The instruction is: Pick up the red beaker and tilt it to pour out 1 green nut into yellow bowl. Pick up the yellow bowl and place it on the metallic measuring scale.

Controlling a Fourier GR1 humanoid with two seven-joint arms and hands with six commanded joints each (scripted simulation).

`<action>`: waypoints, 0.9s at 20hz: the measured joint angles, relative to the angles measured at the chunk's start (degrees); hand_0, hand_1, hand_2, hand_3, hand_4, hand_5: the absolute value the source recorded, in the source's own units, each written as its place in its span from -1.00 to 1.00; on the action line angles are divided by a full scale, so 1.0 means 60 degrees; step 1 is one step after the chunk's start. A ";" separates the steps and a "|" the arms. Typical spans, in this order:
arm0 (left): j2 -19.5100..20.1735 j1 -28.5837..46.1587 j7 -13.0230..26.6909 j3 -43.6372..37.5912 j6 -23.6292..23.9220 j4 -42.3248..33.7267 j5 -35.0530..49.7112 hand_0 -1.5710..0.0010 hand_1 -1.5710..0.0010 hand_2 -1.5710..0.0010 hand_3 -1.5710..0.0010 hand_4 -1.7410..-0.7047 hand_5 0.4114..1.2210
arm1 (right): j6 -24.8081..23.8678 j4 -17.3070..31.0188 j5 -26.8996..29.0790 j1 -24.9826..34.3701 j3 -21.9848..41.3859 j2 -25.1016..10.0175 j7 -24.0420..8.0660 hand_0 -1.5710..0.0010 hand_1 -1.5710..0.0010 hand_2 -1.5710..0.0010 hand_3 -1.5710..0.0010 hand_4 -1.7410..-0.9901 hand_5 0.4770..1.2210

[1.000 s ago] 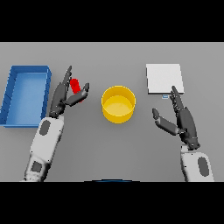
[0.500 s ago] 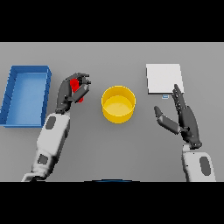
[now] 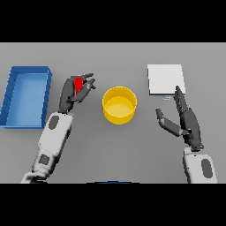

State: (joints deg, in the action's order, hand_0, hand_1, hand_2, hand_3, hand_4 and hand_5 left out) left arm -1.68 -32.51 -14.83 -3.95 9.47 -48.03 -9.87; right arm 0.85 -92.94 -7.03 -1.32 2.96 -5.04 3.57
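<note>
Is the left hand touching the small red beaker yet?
Touching. In the head view, the left hand has its fingers curled around the small red beaker.

A blue tray (image 3: 26, 125) sits on the grey table (image 3: 110, 150).

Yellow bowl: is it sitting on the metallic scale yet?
No, the yellow bowl rests on the grey table, apart from the metallic scale.

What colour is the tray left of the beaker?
Blue, walls and floor alike; the tray shows in the head view.
</note>
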 measured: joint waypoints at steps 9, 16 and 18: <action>0.0293 -0.0061 0.1311 0.0550 -0.0108 -0.1881 -0.0843 -0.99 -0.99 -0.99 -0.98 -0.70 0.90 | -0.0045 -0.0127 -0.0197 -0.0047 0.0126 -0.0003 0.0039 1.00 1.00 1.00 1.00 0.22 -0.50; 0.1074 0.0064 0.2185 0.1319 -0.0541 -0.2720 -0.1897 -0.99 -0.99 -0.99 -0.99 -0.81 0.78 | -0.0004 -0.0170 -0.0160 -0.0103 0.0132 -0.0017 -0.0106 1.00 1.00 1.00 1.00 0.24 -0.45; 0.1353 -0.0179 0.2538 0.1686 -0.0795 -0.2847 -0.2355 -1.00 -1.00 -1.00 -0.99 -0.88 0.76 | -0.0020 -0.0135 -0.0159 -0.0048 0.0158 0.0053 -0.0191 1.00 1.00 1.00 1.00 0.24 -0.43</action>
State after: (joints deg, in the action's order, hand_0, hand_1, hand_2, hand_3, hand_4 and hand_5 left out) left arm 6.43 -33.58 0.40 6.17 4.70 -65.11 -24.00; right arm 0.74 -93.76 -7.99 -1.62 3.91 -4.72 2.43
